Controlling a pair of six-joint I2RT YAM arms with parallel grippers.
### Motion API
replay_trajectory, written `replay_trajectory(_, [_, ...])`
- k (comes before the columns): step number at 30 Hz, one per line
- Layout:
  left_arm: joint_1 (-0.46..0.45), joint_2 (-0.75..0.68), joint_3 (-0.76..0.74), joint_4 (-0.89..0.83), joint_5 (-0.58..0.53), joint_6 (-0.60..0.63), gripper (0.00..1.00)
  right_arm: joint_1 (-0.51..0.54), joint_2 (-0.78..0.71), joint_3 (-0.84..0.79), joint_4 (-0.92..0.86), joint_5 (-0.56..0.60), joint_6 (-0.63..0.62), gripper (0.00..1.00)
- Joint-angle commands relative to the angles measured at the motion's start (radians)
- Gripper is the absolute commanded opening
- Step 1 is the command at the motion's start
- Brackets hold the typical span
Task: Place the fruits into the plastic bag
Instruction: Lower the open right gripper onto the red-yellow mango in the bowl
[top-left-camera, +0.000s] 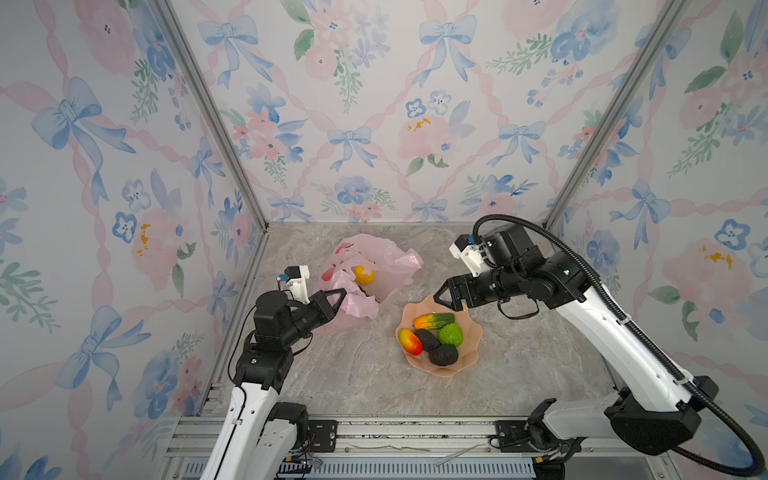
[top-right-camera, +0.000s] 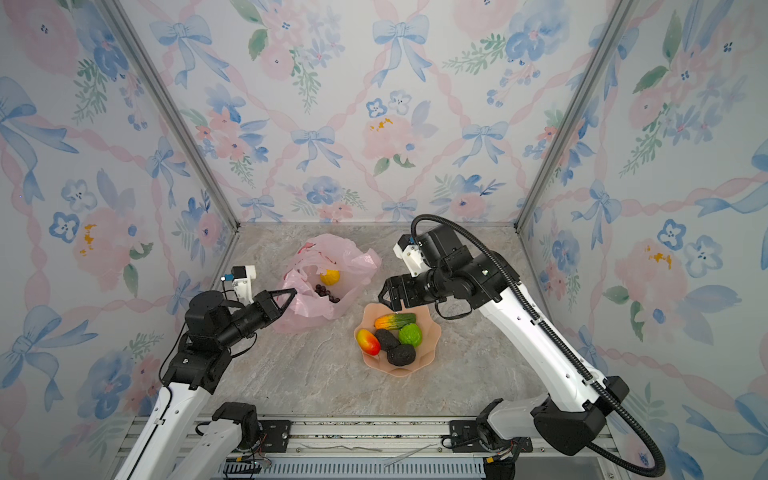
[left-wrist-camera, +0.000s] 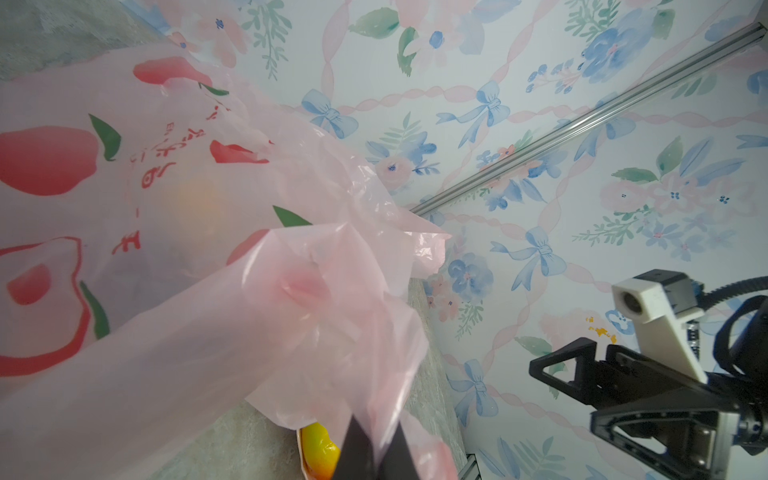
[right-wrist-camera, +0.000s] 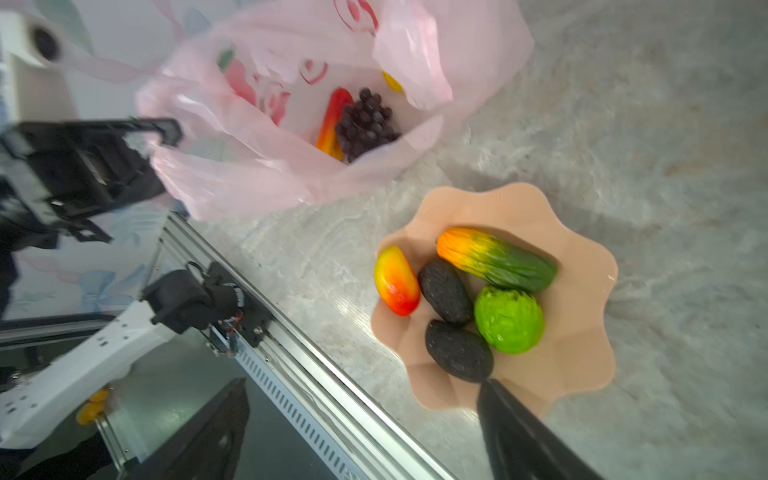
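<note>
pinching the plastic bag (top-left-camera: 388, 254), the left gripper (top-left-camera: 343, 292) could slip and the mouth collapse; right gripper (top-left-camera: 445, 300) gapes, seemingly empty.

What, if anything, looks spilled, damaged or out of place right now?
Nothing stands out. Five fruits sit in the upright bowl, lemon, grapes and a mango in the plastic bag, its edge pinched by the left gripper; none lies loose.
</note>
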Motion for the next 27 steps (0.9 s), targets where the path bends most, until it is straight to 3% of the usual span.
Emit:
replay_trajectory(1, [0.008, -0.013, 0.02, -0.01, 0.021, 0.02, 0.0, 0.054, 0.006, -0.077, -0.072, 0.111, -0.04, 0.89])
replay_trajectory(10, [0.008, -0.018, 0.02, -0.02, 0.033, 0.02, 0.0, 0.144, 0.114, -0.172, 0.109, 0.032, -0.049, 0.88])
replay_trajectory(27, [0.008, -0.044, 0.011, -0.039, 0.034, 0.017, 0.0, 0.206, 0.328, -0.226, 0.322, 0.057, -0.037, 0.81])
